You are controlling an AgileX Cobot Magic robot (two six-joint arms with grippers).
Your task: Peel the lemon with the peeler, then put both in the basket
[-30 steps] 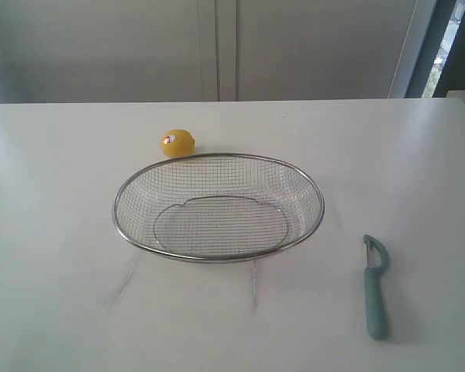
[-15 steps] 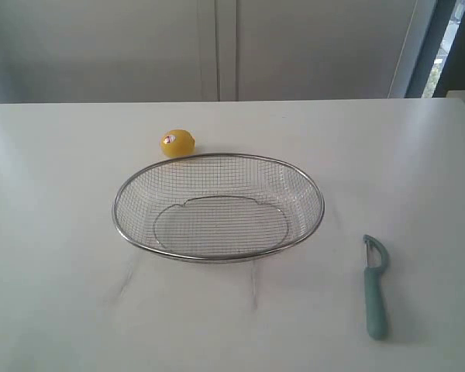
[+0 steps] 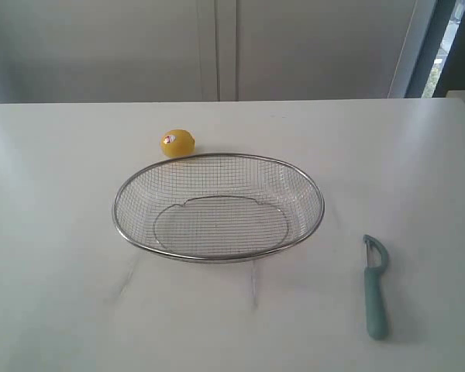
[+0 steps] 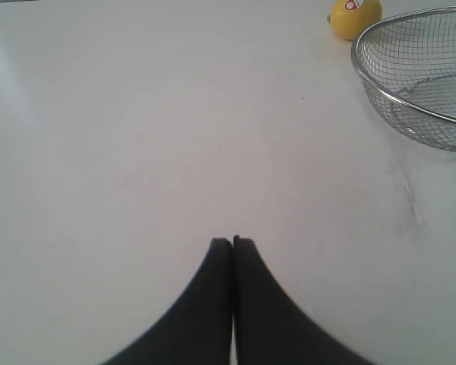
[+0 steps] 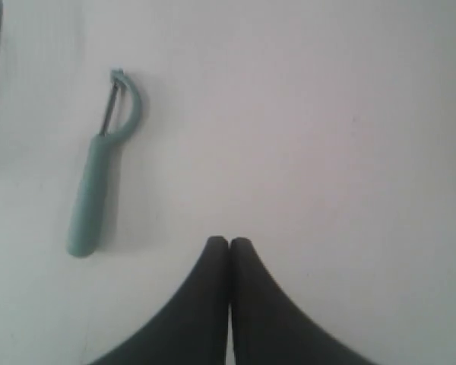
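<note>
A small round yellow lemon with a red-and-white sticker [image 3: 177, 143] is seen resting on the white table [image 3: 54, 294], just beyond the far rim of a large, shallow oval basket of silver wire mesh [image 3: 294, 186]. Whether fruit and rim touch cannot be made out. A slim peeler with a long teal-blue handle and a curved metal blade head [image 3: 374, 288] lies flat on the table to the right of the basket and clear of it, with the blade end turned towards the far side. Nothing is held in the basket, and the lemon's skin looks whole. Neither arm is caught in the exterior view. In the wrist views the left gripper [image 4: 232, 242] and the right gripper [image 5: 229, 242] are each shown with black fingers pressed together and nothing between them, poised above bare table. The lemon and basket are seen well ahead of the left gripper, and the peeler near the right one. The task is judged to be at its very start, with the first pick-ups not yet made. For the next move both jaws would have to be parted. The right gripper would have to be lowered across the thin handle, almost to the tabletop, and the left carried past the basket to the lemon, which may roll if nudged.
</note>
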